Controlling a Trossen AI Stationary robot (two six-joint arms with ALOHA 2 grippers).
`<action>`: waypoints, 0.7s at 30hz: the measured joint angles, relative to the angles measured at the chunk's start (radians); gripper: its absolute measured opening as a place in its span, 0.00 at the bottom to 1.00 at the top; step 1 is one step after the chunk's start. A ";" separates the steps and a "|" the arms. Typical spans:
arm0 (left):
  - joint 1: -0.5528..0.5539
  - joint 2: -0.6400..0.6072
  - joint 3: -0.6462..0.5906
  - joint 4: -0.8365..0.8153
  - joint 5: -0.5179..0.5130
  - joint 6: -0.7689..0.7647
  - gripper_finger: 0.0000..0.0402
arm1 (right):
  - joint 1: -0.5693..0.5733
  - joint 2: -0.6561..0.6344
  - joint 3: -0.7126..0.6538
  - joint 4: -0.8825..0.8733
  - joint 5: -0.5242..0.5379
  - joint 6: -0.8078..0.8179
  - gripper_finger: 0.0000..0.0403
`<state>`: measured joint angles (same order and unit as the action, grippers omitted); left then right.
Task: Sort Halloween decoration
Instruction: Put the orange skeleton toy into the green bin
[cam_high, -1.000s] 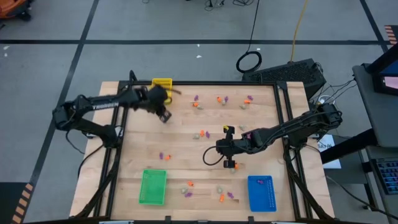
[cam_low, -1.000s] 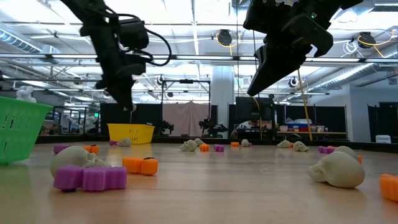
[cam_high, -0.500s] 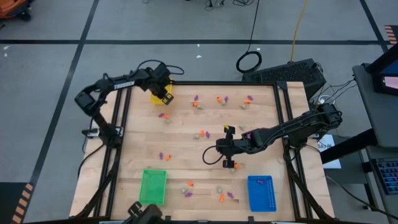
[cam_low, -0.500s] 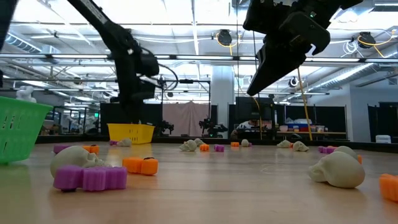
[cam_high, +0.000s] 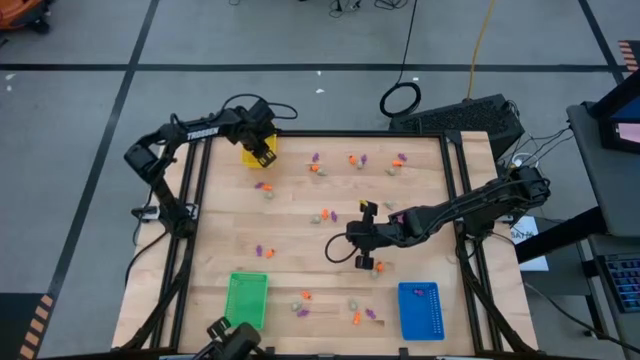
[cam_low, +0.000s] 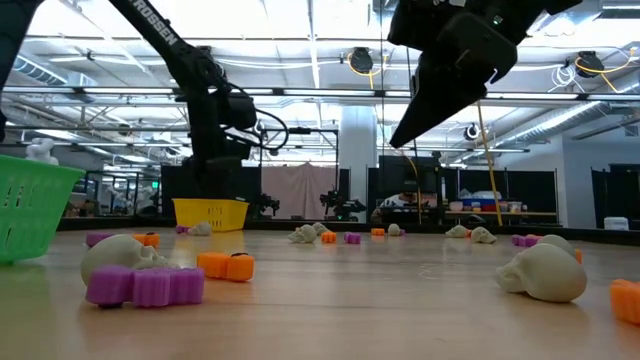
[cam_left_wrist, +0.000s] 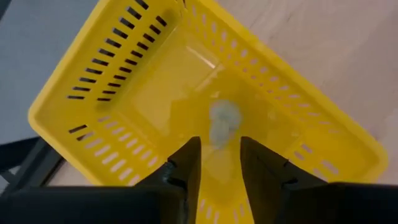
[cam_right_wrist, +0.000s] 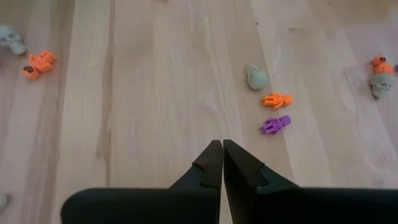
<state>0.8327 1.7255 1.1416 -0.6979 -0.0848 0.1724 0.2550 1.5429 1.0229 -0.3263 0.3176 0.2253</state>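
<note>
Left gripper (cam_left_wrist: 219, 163) over yellow tray (cam_left_wrist: 118, 93), fingers apart, beige-grey skull trinket (cam_left_wrist: 222, 122) just past the fingertips inside the tray

Left wrist view: blurred pale skull sits in the gap line between the two dark fingers, not gripped, cannot tell if it rests on the tray floor or is in the air. High view: left gripper (cam_high: 262, 150) above the yellow tray (cam_high: 250, 134) at the table's far left corner; right gripper (cam_high: 358, 240) hangs mid-table, fingers pressed together on nothing. Right wrist view: below that gripper (cam_right_wrist: 222, 163) bare wood, with a grey skull (cam_right_wrist: 255, 77), orange trinket (cam_right_wrist: 277, 99) and purple trinket (cam_right_wrist: 275, 124) near but apart from it. More orange, purple and beige trinkets scattered over the table (cam_high: 300, 230); green tray (cam_high: 245, 300) and blue tray (cam_high: 420, 310) at the near edge
</note>
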 joint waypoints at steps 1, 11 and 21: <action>-0.002 -0.001 0.000 0.001 -0.001 0.012 0.29 | 0.000 0.000 0.000 0.007 0.000 -0.002 0.00; -0.043 -0.121 0.000 -0.036 -0.052 0.076 0.26 | -0.038 0.000 0.000 0.046 0.048 -0.079 0.00; -0.326 -0.316 -0.052 -0.240 0.055 0.224 0.01 | -0.114 0.000 0.000 0.253 -0.077 -0.261 0.00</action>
<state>0.5063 1.4099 1.0891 -0.9377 -0.0296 0.3960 0.1413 1.5433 1.0229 -0.0730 0.2405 -0.0358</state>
